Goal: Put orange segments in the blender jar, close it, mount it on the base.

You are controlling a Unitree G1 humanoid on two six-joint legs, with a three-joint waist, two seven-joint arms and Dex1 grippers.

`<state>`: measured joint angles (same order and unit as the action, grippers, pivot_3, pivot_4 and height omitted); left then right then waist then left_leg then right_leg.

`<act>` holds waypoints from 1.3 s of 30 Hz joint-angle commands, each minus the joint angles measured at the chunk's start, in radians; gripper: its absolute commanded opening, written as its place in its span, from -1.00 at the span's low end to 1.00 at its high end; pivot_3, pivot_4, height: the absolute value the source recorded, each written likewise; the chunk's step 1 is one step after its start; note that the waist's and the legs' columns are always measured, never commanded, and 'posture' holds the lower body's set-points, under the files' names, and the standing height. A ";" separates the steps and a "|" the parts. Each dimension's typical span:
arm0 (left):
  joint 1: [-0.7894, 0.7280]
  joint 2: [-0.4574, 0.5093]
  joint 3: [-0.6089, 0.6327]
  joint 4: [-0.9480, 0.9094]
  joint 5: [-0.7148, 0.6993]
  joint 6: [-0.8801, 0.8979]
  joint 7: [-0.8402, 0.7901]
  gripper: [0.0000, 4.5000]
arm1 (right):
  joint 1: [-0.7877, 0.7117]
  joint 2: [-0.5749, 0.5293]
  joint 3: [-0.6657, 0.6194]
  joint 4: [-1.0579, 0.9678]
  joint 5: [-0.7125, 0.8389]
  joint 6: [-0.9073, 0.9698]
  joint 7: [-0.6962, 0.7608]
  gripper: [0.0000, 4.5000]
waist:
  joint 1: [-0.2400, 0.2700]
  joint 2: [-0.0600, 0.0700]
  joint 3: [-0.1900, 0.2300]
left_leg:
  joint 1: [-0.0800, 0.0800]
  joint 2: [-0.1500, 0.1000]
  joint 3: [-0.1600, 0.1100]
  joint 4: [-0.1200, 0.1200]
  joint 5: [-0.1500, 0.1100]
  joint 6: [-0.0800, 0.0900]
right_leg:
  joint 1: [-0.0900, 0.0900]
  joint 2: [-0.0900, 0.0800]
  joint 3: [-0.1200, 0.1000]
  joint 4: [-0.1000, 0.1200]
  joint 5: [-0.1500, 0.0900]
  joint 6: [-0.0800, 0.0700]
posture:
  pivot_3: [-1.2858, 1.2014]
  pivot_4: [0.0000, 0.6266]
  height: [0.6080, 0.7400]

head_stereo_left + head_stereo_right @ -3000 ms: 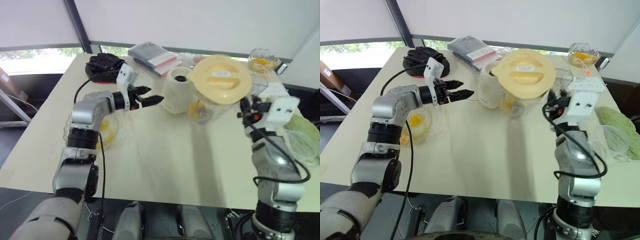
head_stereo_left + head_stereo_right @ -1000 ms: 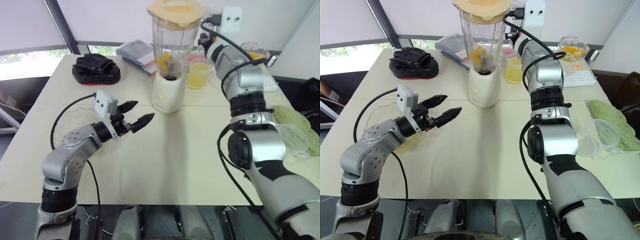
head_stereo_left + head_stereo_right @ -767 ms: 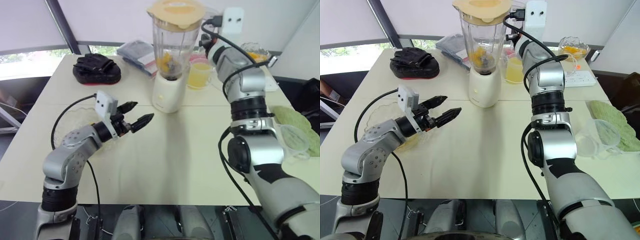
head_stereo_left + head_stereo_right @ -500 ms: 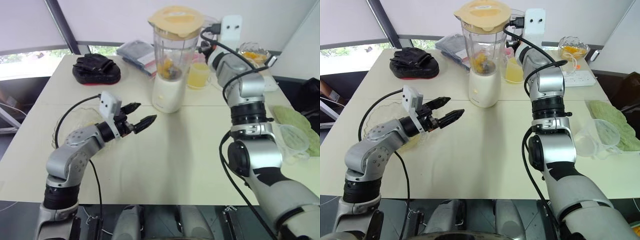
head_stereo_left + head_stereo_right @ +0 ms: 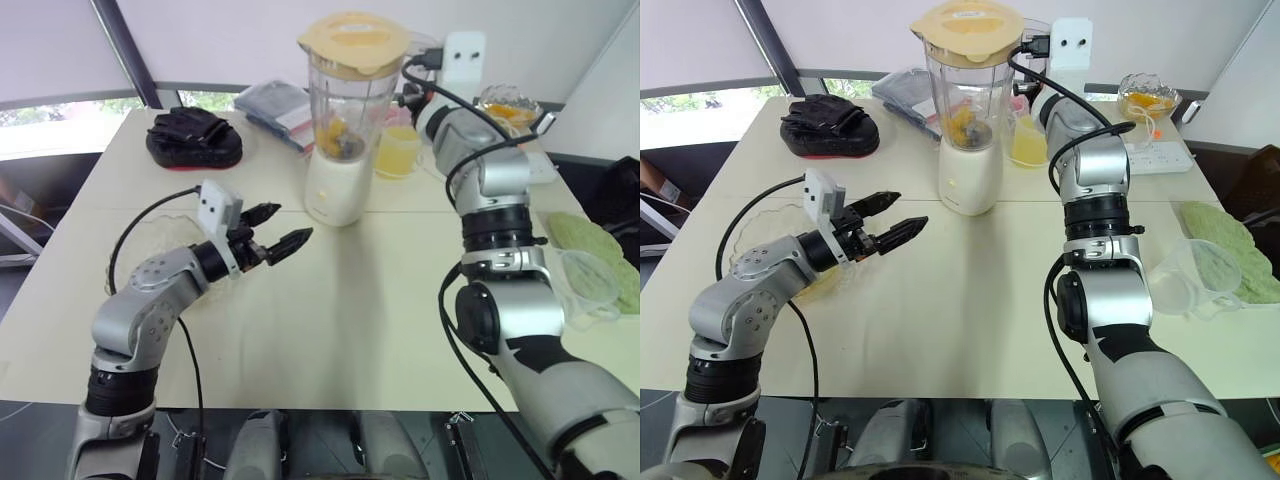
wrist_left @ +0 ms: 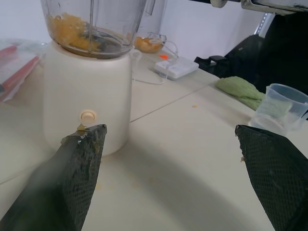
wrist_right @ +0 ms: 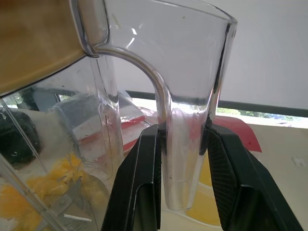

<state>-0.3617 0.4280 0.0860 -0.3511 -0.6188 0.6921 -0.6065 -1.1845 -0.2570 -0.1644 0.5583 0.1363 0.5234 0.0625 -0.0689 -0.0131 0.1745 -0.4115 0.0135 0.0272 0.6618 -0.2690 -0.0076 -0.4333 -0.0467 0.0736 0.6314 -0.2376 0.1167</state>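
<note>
Standing upright on the white blender base (image 5: 335, 190), the clear plastic blender jar (image 5: 348, 105) carries its pale yellow lid (image 5: 353, 42) on top. Orange segments (image 5: 335, 135) lie at the jar's bottom. The base sits on the cream table (image 5: 380, 320), toward its far side. The right gripper (image 7: 182, 134) is clamped on the jar's clear handle (image 7: 179, 115), one black finger on each side. The left gripper (image 5: 290, 222) hovers above the table with its fingers spread wide and nothing between them, pointing toward the base. Under that arm sits a clear glass bowl (image 5: 130, 248). A glass of orange juice (image 5: 398, 150) stands just behind the base.
</note>
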 commanded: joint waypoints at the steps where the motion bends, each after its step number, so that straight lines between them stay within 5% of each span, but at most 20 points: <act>1: -0.006 0.008 -0.008 -0.026 0.004 -0.017 -0.001 0.98 | -0.009 -0.019 0.007 0.019 -0.012 -0.032 0.018 -0.64 | 0.000 0.000 0.000 | 0.000 0.000 0.000 0.000 0.000 0.000 | 0.000 0.000 0.000 0.000 0.000 0.000 | 0.03 -0.52 1.00; 17: -0.002 0.007 -0.026 -0.020 0.017 -0.036 -0.004 0.98 | -0.024 -0.037 0.018 0.133 -0.026 -0.080 0.039 -0.64 | 0.001 0.000 0.000 | 0.002 0.000 0.000 0.001 0.000 0.000 | 0.002 0.000 0.000 0.000 0.000 0.000 | 0.03 -0.52 1.00; 24: -0.007 0.013 -0.026 -0.015 0.015 -0.033 -0.011 1.00 | -0.014 -0.038 0.020 0.117 -0.024 -0.074 0.041 0.90 | 0.000 0.000 0.000 | 0.002 0.000 0.000 0.001 0.000 0.000 | 0.002 0.000 0.000 0.000 0.000 0.000 | 0.03 -0.52 1.00; 33: -0.016 0.008 -0.032 -0.008 0.017 -0.034 -0.010 1.00 | 0.064 -0.047 0.036 0.030 -0.036 -0.044 0.046 0.90 | 0.000 0.000 0.000 | 0.002 0.000 0.000 0.001 0.000 0.000 | 0.002 0.000 0.000 0.000 0.000 0.000 | 0.03 -0.52 1.00; 39: -0.015 0.017 -0.024 -0.015 0.007 -0.021 -0.012 1.00 | 0.227 -0.041 0.037 -0.210 -0.019 0.077 0.051 0.90 | 0.002 0.000 0.000 | 0.002 0.000 -0.001 0.001 0.000 0.000 | 0.002 0.000 0.000 0.000 0.000 0.000 | 0.03 -0.52 1.00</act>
<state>-0.3615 0.4335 0.0526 -0.3447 -0.6008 0.6748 -0.6100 -0.9655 -0.2911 -0.1246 0.4521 0.1051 0.5750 0.1086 -0.0668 -0.0134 0.1743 -0.4100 0.0134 0.0265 0.6623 -0.2690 -0.0076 -0.4311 -0.0464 0.0736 0.6312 -0.2377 0.1167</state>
